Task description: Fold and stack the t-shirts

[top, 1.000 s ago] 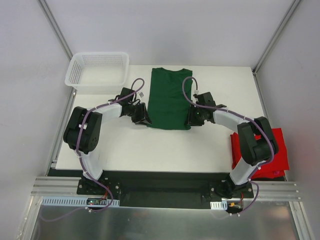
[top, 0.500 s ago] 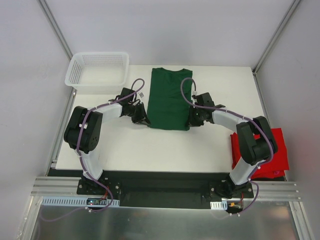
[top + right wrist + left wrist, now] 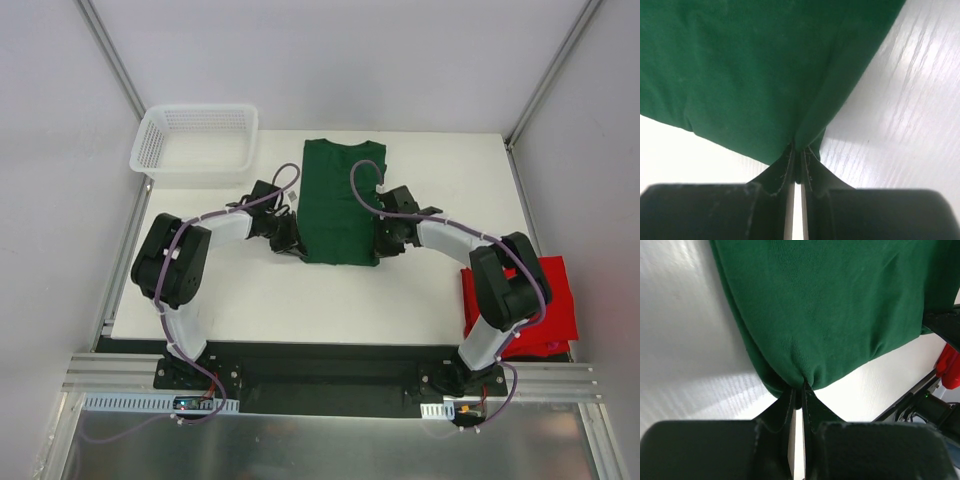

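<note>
Two arms meet over one garment, and everything turns on how that garment lies from them. On the white worktop (image 3: 250, 300) we see the green t-shirt (image 3: 340, 200) spread flat in the middle. Its long axis runs from the far edge toward the near edge, with the collar at the far end and the hem nearest the arm bases. The red t-shirt (image 3: 548, 300) sits well apart at the near right corner, partly hidden by the right arm. A basket (image 3: 195, 145) stands at the far left corner.

Both near corners of the hem are taken. The left arm's fingers (image 3: 783, 410) are pinched narrow on a gathered tuck of green cloth at the near left corner. The right arm's fingers (image 3: 811, 170) are nipped together on the same shirt at the near right corner.

From each grip the whole body of the shirt stretches away toward the far edge. We judge the coming move to be a pull of the hem along the table, along that long axis away from the collar. Neither arm is nearer, so the two must travel level or the shirt will skew.
</note>
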{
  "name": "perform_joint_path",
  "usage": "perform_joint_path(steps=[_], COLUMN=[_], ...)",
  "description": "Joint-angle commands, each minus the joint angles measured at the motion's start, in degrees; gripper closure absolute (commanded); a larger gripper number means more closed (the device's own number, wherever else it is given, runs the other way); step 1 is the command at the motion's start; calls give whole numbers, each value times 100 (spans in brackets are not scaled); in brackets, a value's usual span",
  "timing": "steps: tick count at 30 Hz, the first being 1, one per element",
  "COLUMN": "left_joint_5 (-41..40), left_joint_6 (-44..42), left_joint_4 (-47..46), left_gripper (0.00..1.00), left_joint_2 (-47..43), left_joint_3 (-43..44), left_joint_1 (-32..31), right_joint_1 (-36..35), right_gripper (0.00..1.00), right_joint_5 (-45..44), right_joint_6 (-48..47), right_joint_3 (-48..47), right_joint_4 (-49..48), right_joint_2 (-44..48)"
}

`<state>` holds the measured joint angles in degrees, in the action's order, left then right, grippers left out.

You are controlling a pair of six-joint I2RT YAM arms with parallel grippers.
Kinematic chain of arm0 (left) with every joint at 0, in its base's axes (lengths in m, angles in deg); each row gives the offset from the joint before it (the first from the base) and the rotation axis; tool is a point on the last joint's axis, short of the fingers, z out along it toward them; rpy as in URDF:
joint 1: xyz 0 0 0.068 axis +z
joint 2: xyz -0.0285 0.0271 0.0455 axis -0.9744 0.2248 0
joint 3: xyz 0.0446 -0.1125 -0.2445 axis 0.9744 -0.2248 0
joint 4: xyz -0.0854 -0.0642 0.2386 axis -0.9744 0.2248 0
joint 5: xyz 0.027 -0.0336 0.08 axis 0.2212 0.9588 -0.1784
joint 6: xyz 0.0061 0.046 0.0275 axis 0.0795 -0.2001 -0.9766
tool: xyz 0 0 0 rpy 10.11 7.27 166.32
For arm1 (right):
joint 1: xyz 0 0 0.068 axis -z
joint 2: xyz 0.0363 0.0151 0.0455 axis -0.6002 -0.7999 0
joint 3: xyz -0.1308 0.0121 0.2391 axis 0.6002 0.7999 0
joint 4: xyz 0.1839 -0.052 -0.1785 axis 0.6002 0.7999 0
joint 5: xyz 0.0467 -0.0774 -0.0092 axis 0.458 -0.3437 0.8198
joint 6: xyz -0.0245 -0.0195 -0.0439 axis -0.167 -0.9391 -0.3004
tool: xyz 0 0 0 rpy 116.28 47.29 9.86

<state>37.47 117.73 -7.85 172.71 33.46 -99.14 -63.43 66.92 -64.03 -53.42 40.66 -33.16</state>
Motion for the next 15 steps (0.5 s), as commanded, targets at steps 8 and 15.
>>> perform_joint_path(steps=[8,15], left_joint_5=[-222,-328], left_joint_6=[168,221], left_joint_4=[-10,34], left_gripper=[100,100], left_joint_2=[-767,-1364], left_joint_3=[-645,-1041], left_joint_1=[-441,-599], right_joint_1=[-334,-536], right_gripper=[93,94], right_joint_5=[-706,-821], right_joint_6=[-132,-106], right_joint_3=[119,277], right_joint_4=[859,1062], right_joint_2=[702,975])
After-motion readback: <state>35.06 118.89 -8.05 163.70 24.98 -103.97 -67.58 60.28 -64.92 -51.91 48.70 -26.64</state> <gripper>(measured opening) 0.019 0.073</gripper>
